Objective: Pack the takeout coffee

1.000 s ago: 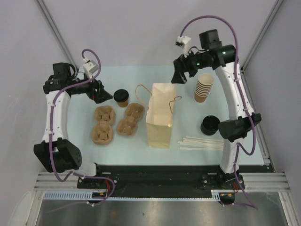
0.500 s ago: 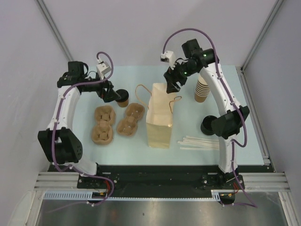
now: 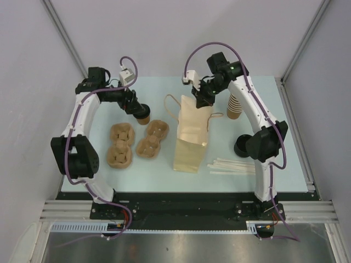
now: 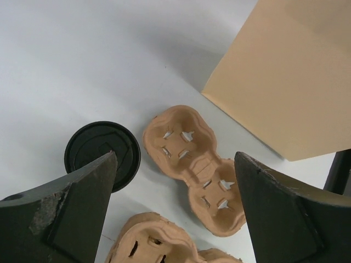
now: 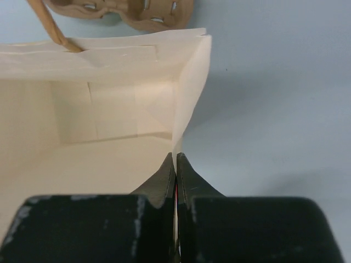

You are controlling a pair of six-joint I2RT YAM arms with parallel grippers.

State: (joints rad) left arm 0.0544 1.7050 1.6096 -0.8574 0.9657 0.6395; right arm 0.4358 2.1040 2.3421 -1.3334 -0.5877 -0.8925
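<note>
The takeout coffee [image 3: 144, 117], a small tan cup with a black lid [image 4: 102, 154], stands on the table left of the paper bag [image 3: 190, 138]. My left gripper [image 3: 135, 107] hangs open just above and to the left of it. In the left wrist view the left finger [image 4: 71, 211] overlaps the lid, and nothing is between the fingers. My right gripper [image 3: 202, 101] is shut on the bag's top rim at the far side. In the right wrist view its fingertips [image 5: 168, 164] pinch the bag's side wall [image 5: 189, 82], and the bag stands open.
Two pulp cup carriers [image 3: 120, 145] [image 3: 152, 137] lie left of the bag, one of them under my left gripper [image 4: 192, 164]. A stack of lidless cups [image 3: 236, 106], a pile of black lids [image 3: 243, 146] and several white straws [image 3: 233, 166] lie to the right.
My left arm has swung right and is still moving toward the coffee. My right gripper has come down to the bag's rim and shut on it, and the bag's top has shifted right.
</note>
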